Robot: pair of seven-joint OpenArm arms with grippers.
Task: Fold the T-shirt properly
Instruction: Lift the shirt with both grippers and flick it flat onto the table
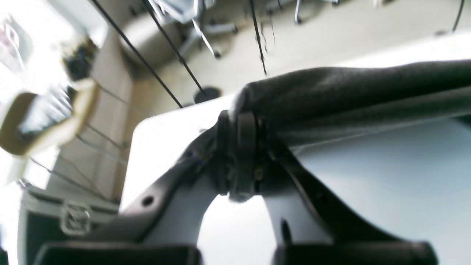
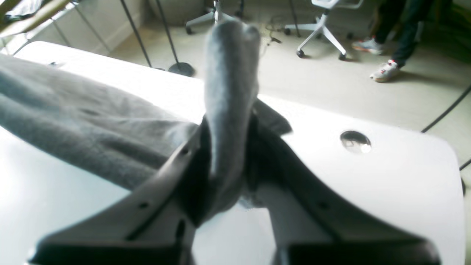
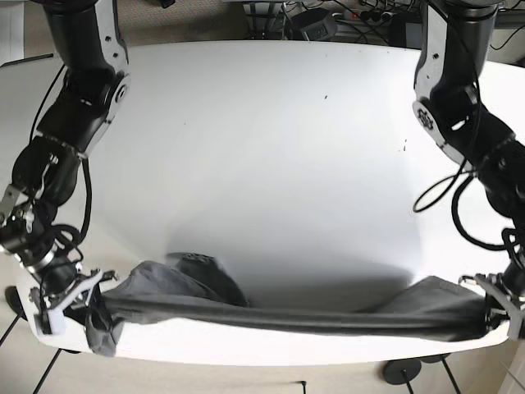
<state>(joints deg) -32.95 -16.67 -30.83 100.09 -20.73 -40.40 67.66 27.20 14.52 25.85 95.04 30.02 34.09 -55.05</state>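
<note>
The dark grey T-shirt (image 3: pixel 287 316) hangs stretched in a long band between my two grippers along the white table's (image 3: pixel 271 164) near edge. My left gripper (image 3: pixel 492 316) is shut on one end of the shirt, seen in the left wrist view (image 1: pixel 243 147) with the cloth (image 1: pixel 349 99) running off to the right. My right gripper (image 3: pixel 82 300) is shut on the other end; in the right wrist view (image 2: pixel 226 173) a bunch of cloth (image 2: pixel 228 92) sticks up between the jaws and the rest (image 2: pixel 84 121) drapes to the left. A fold of shirt (image 3: pixel 201 275) rests on the table.
A round cable hole (image 2: pixel 355 141) sits in the table near its corner. Beyond the table edge are stand legs (image 2: pixel 180 68), an office chair base (image 2: pixel 320 35) and a person's feet (image 2: pixel 382 70) on the floor. Cables (image 3: pixel 344 12) lie at the table's far edge.
</note>
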